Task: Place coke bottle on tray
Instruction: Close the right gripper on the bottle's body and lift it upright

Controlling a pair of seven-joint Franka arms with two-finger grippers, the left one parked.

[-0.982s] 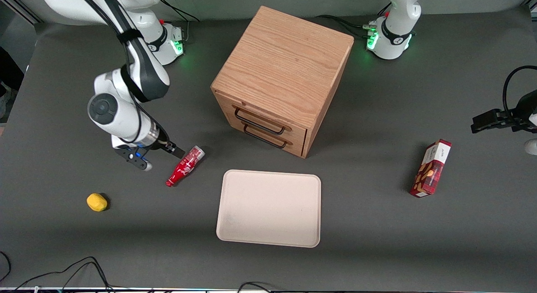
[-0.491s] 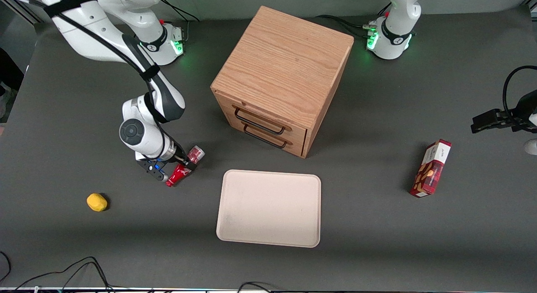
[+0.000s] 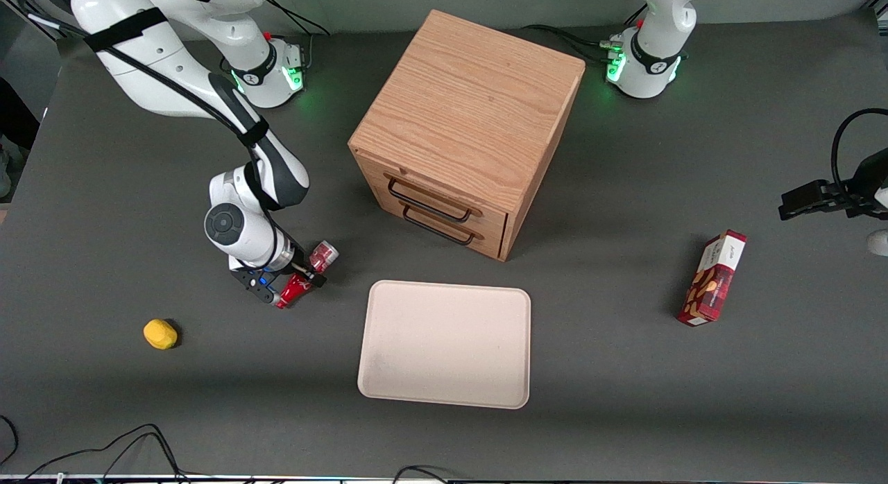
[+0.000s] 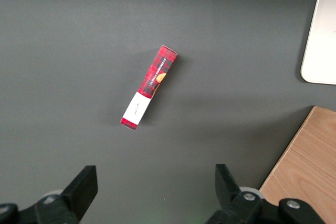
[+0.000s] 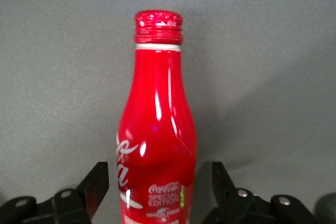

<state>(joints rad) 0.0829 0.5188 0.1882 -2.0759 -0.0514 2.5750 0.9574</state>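
The cream tray (image 3: pixel 444 344) lies flat on the dark desk (image 3: pixel 624 401), nearest to the front camera. A small yellow fruit (image 3: pixel 160 333) sits toward the working arm's end, and a red snack box (image 3: pixel 712 278) lies toward the parked arm's end. A little farther from the camera than the tray, the coke bottle (image 3: pixel 305 276) lies on its side on the desk. The hand (image 3: pixel 288 281) is low over the bottle, its fingers (image 5: pixel 97 184) apart with the bottle (image 5: pixel 157 145) between them. Farthest stands the wooden drawer cabinet (image 3: pixel 465 130).
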